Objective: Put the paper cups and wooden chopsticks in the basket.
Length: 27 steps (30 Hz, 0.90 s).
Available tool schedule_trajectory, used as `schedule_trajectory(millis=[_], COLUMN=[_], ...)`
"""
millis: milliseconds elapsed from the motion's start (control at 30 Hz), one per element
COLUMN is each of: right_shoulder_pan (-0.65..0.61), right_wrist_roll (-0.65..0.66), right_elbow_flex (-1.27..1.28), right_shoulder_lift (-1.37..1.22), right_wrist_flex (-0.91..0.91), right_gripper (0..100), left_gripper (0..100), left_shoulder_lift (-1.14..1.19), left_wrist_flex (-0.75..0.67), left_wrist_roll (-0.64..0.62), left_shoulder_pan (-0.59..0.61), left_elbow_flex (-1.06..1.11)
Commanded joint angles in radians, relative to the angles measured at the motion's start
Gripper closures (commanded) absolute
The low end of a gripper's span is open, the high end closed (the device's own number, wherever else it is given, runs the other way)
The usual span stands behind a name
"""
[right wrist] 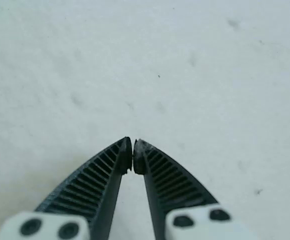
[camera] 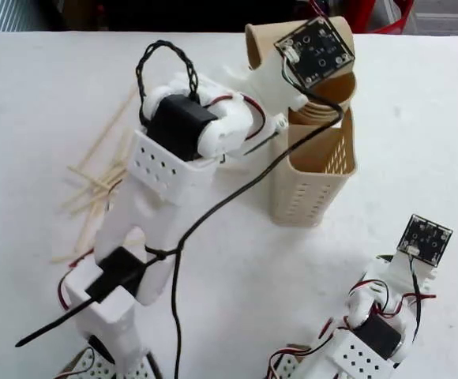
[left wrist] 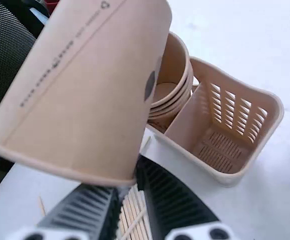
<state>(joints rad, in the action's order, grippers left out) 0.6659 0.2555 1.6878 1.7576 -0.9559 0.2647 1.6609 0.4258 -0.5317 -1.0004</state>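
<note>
Your left gripper (left wrist: 133, 186) pinches the rim of the tan paper cup (left wrist: 85, 85), seemingly angling it for the beige slotted plastic basket (left wrist: 265, 125); your right gripper (right wrist: 133, 150) idles, fingers pressed together.

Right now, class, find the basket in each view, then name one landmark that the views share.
High view: the basket stands right of centre, below the left arm's cup.
Left wrist view: the basket stands beyond the cup held in the left gripper.
Right wrist view: this looks at the table under the shut right gripper.
Shared landmark: the stacked cups in one basket compartment.
</note>
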Motion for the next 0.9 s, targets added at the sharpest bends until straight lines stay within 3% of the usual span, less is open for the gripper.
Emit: schedule_trajectory(millis=[0,467,867], right_shoulder_pan=[0.008,0.008,0.008], right_wrist_roll=[0.012,0.012,0.012], right_elbow_flex=[0.006,0.006,0.006], right_shoulder_lift=[-0.007,-0.007,-0.007], right_wrist_flex=[0.010,0.010,0.010], right_gripper=[97.8,97.8,97.8], left_gripper=[98,98,97], left_shoulder_lift=[-0.025,-0.027,-0.030], left_wrist_flex=[-0.028,-0.130,-0.106], left_wrist_roll=[0.008,0.009,0.040], left_shoulder_pan=[0.016,0.016,0.016], left_elbow_flex=[-0.003,0.127,0.133])
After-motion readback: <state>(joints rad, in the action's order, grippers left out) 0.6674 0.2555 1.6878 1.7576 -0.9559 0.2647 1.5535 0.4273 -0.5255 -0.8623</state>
